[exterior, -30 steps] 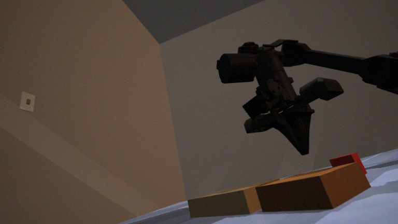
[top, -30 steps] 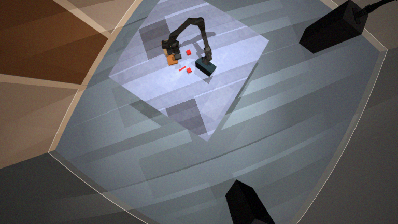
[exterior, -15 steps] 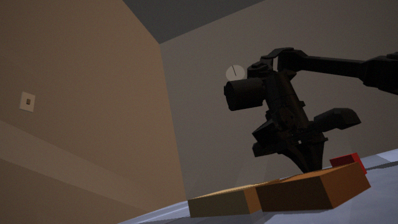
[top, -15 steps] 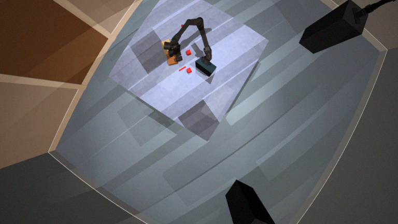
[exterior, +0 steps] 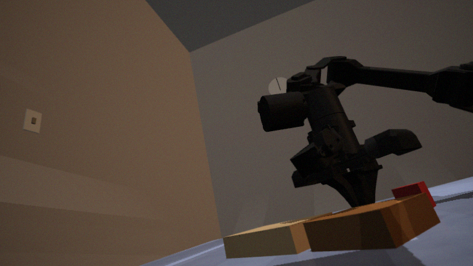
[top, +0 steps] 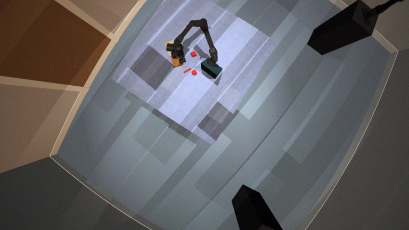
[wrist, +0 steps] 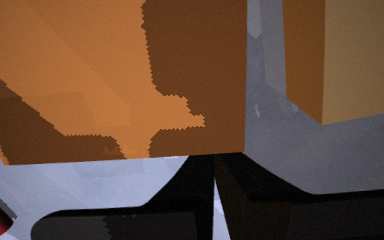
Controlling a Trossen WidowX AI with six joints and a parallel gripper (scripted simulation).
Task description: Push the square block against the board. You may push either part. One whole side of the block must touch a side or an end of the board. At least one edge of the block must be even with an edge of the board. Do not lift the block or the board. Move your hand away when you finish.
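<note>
The orange square block (top: 177,64) (exterior: 352,233) (wrist: 90,60) lies flat on the table. The pale tan board (top: 169,42) (exterior: 259,244) (wrist: 356,60) lies flat beside it, partly hidden under the arm in the top view. In the wrist view a narrow strip of table shows between block and board, so they look apart there. My gripper (exterior: 363,204) (wrist: 211,145) is shut and empty. Its fingers are low at the block's edge, on the far side in the exterior view. The fingertips are hidden by the block, and I cannot tell whether they touch it.
Red cubes (top: 193,54) (top: 194,72) and a thin red bar (top: 187,70) lie between the block and the dark arm base (top: 211,68). One red cube (exterior: 411,191) shows behind the block. A small red thing (top: 186,25) is near the arm's elbow.
</note>
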